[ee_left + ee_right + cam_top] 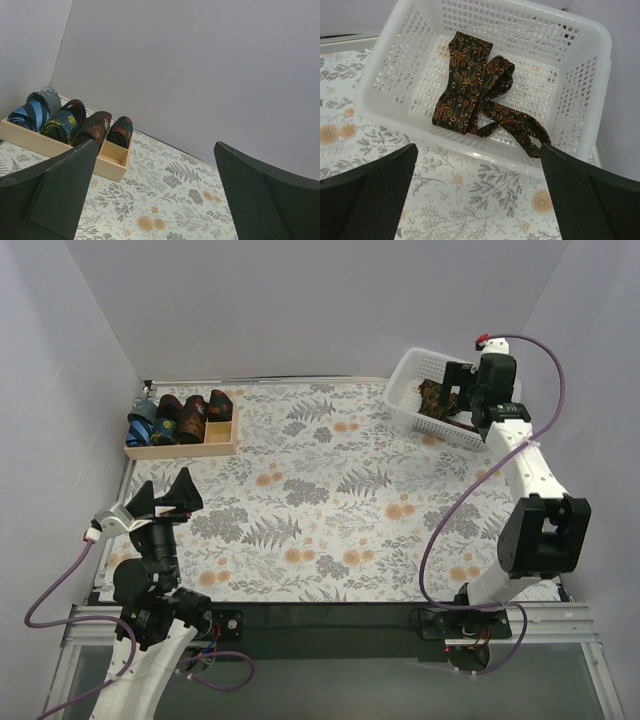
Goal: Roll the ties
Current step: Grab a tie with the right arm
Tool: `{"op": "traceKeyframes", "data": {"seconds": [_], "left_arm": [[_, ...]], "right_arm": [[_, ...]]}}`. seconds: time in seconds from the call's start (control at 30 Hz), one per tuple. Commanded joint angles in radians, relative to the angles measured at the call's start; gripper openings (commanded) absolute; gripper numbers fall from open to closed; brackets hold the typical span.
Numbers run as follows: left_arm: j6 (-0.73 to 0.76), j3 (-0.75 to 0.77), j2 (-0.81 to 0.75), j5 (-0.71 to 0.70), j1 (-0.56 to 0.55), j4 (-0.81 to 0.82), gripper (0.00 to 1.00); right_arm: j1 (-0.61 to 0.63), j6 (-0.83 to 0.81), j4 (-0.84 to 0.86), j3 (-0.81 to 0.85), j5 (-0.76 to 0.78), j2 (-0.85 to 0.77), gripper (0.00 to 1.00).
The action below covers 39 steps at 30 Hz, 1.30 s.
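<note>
- Dark brown-black woven necktie [470, 90], speckled with small orange motifs, lies loosely crumpled on the floor of a white plastic mesh basket [600, 80], upper centre of my right wrist view.
- My right gripper [477, 152]: black textured fingers [375, 200] spread wide, holding nothing. The necktie appears above and between them, beyond the basket's near rim, not touched.
- My left gripper [156, 145]: jaws likewise wide apart and empty.
- Rolled ties [75, 125], blue, maroon and dark patterned, stand in a shallow wooden tray [112, 167], left of frame.
- Fern-and-flower printed cloth [330, 500] covers the table.
</note>
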Motion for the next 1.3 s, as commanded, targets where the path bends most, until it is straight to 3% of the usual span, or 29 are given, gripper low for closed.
{"op": "traceKeyframes", "data": {"seconds": [0.0,0.5,0.8,0.93,0.97,1.0,1.1,1.27], "left_arm": [[0.039,-0.015,0.041,0.039,-0.002,0.034,0.96],[0.093,-0.038,0.131,0.091,-0.001,0.083,0.96],[0.109,-0.05,0.163,0.11,0.006,0.108,0.96],[0.111,-0.052,0.171,0.123,0.009,0.111,0.96],[0.111,-0.052,0.17,0.125,0.009,0.111,0.96],[0.111,-0.053,0.17,0.125,0.009,0.113,0.96],[0.111,-0.053,0.164,0.128,0.009,0.114,0.96],[0.116,-0.059,0.15,0.131,0.009,0.116,0.96]], "right_arm": [[-0.061,0.084,-0.025,0.136,-0.088,0.141,0.98],[-0.071,0.199,-0.023,0.52,-0.131,0.656,0.96],[-0.071,0.211,-0.025,0.578,-0.179,0.839,0.93],[-0.074,0.207,-0.054,0.613,-0.234,0.89,0.72],[-0.074,0.201,-0.054,0.622,-0.237,0.89,0.62],[-0.074,0.196,-0.053,0.623,-0.24,0.888,0.36],[-0.076,0.187,-0.051,0.626,-0.234,0.877,0.02],[-0.079,0.173,-0.024,0.633,-0.265,0.793,0.01]]}}
